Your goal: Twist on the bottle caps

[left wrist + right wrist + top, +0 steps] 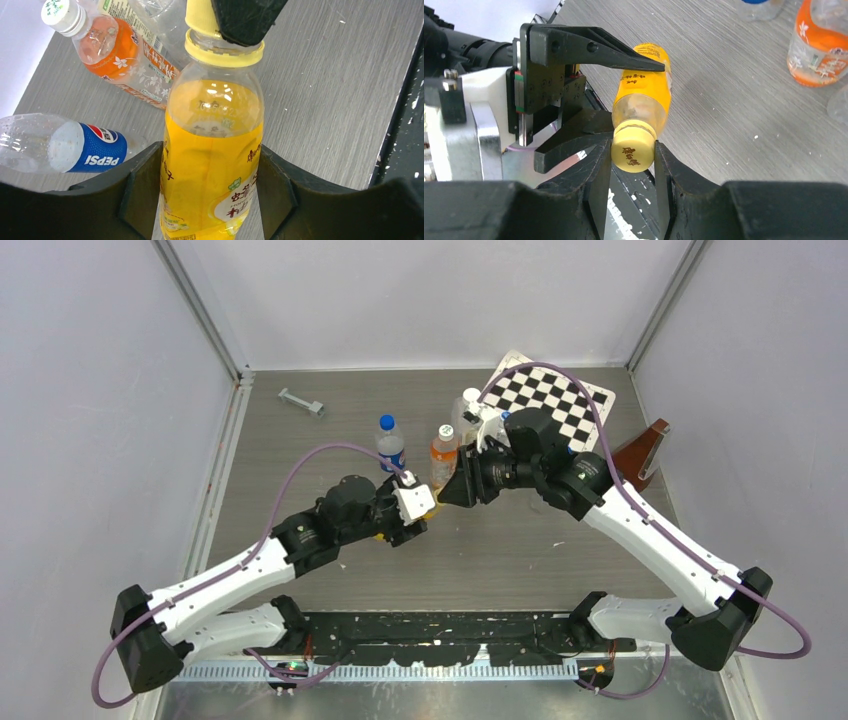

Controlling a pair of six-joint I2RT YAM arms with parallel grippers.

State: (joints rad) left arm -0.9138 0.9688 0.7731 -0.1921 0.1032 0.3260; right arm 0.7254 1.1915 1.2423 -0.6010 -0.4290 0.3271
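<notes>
Cap [634, 146] yellow, on juice bottle [212, 115] neck | pinched by right gripper [631, 161] | bottle clamped in left gripper [210, 167]

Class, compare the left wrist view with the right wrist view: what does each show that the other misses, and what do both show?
Left wrist only: the Pepsi label and the white cap of the orange drink. Right wrist only: the print on top of the yellow cap. Both: the juice bottle clamped in the left gripper, the right gripper shut on its cap.
</notes>
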